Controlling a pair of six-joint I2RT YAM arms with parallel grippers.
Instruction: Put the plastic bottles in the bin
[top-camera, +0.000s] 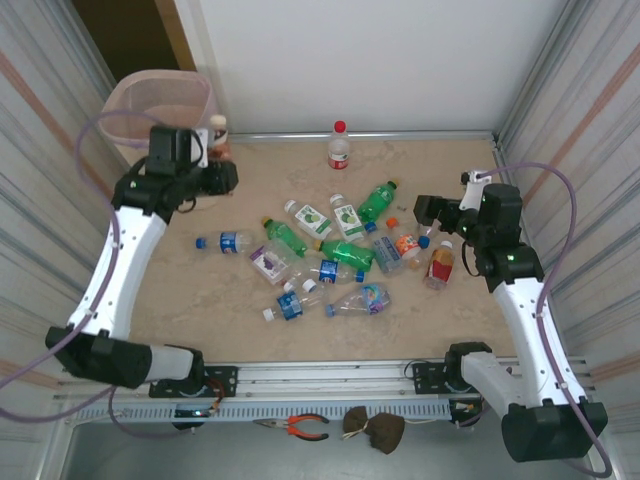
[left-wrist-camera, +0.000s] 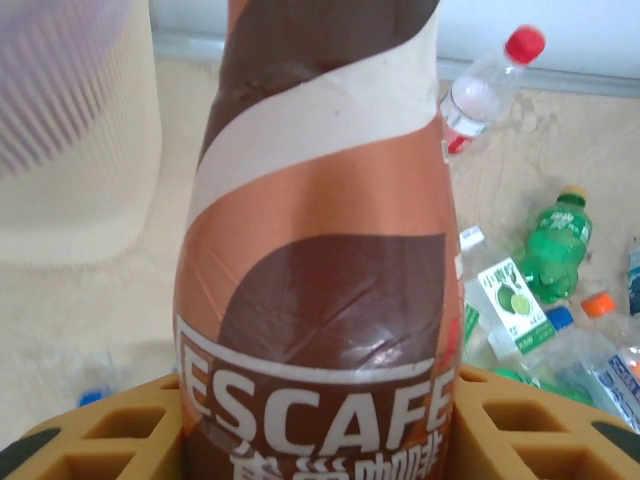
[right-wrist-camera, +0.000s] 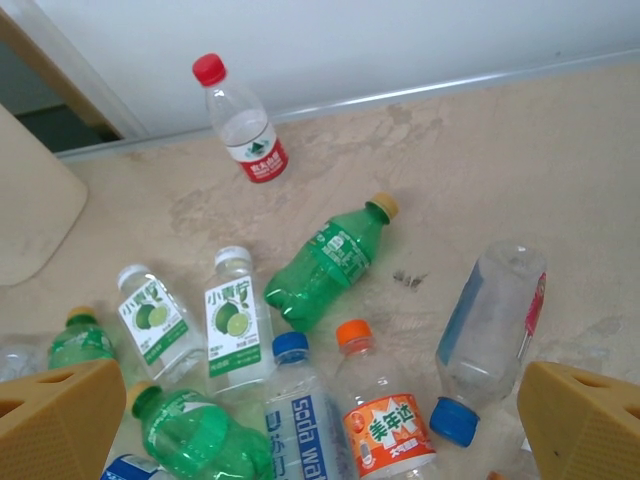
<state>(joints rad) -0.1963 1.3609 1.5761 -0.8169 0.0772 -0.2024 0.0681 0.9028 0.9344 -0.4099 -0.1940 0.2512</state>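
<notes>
Coffee bottle (left-wrist-camera: 320, 250) is clamped upright in the left gripper (left-wrist-camera: 320, 445), just beside the bin (top-camera: 150, 100); the carry is judged to be in hand. Next, it must be brought over the rim and released. Right gripper (right-wrist-camera: 320, 430) is held wide open above the bottles (top-camera: 348, 252) scattered on the mottled beige table (top-camera: 180, 290). White wall (top-camera: 380, 60) is seen behind and corrugated panels (top-camera: 40, 150) at the sides.

Brown-and-cream swirled label on the coffee bottle (left-wrist-camera: 320, 250) — pinkish bin (top-camera: 138, 108), red-capped clear bottle (right-wrist-camera: 243, 125)
</notes>
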